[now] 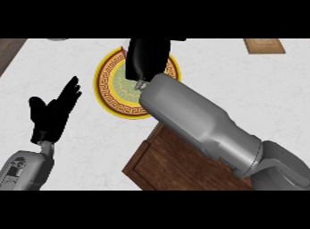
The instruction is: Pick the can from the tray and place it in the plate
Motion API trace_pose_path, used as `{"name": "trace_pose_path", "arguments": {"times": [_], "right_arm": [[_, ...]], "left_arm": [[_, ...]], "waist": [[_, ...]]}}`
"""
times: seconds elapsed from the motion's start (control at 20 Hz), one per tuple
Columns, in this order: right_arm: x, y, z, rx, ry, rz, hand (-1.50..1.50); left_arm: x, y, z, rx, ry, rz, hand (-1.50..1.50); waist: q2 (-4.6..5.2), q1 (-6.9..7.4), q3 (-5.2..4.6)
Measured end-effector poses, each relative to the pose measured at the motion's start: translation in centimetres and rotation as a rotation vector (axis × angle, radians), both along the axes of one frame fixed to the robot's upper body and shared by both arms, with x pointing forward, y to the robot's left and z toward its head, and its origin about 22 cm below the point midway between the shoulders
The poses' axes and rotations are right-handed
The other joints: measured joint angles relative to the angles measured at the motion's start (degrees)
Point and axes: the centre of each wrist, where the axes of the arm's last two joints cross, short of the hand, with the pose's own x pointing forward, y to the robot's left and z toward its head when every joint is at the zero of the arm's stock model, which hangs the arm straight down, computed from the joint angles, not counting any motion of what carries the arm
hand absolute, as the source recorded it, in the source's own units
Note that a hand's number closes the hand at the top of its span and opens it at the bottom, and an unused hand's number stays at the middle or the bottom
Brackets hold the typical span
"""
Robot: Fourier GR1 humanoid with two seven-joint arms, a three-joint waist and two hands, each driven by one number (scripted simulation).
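Two forearms, both matte grey with smooth moulded shells.

Right grey forearm [197, 118], below-right of the gold-rimmed round plate [104, 91]: thick, with rounded edges. A paler seam ring sits near the elbow, and a darker grey segment lies beyond it. A small pale metal wrist piece joins it to the black right hand [146, 56] over the plate.

Left grey forearm [22, 172], well left of the plate: slimmer, with a dark recessed panel bearing small round marks. Thin grey wrist stub. Black left hand [52, 114] has slender, tapering fingers.
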Motion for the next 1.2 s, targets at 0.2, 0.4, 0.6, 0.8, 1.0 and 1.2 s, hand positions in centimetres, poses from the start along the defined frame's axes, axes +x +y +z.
{"name": "trace_pose_path", "arguments": {"times": [0.2, 0.4, 0.6, 0.8, 1.0, 1.2], "right_arm": [[0.5, -0.9, -1.7, -0.003, 0.003, -0.049, 1.50], [1.0, -2.1, -3.9, -0.001, 0.053, -0.093, 1.50], [0.7, -3.2, -6.1, 0.092, 0.156, -0.108, -1.50], [0.3, -4.0, -7.9, 0.192, 0.225, -0.095, -1.50], [0.1, -3.9, -8.5, 0.211, 0.196, -0.058, -1.50], [-0.4, -2.8, -7.4, 0.225, 0.073, 0.033, -1.50]], "left_arm": [[0.3, -0.1, 0.4, -0.001, -0.007, 0.000, 0.00], [0.4, -0.3, 0.7, 0.001, -0.012, 0.007, 0.00], [0.4, 0.2, 0.9, 0.003, -0.014, 0.014, 0.00], [0.4, 0.8, 0.9, 0.005, -0.014, 0.010, 0.00], [0.3, 1.0, 0.7, 0.006, -0.010, 0.019, 0.00], [0.2, 1.0, 0.6, 0.001, -0.008, 0.026, 0.00]], "waist": [[0.12, -0.25, 0.08], [0.28, -0.37, 0.13], [0.32, -0.72, 0.20], [0.46, -0.70, 0.22], [0.35, -1.24, 0.23], [0.20, -1.60, 0.23]]}}
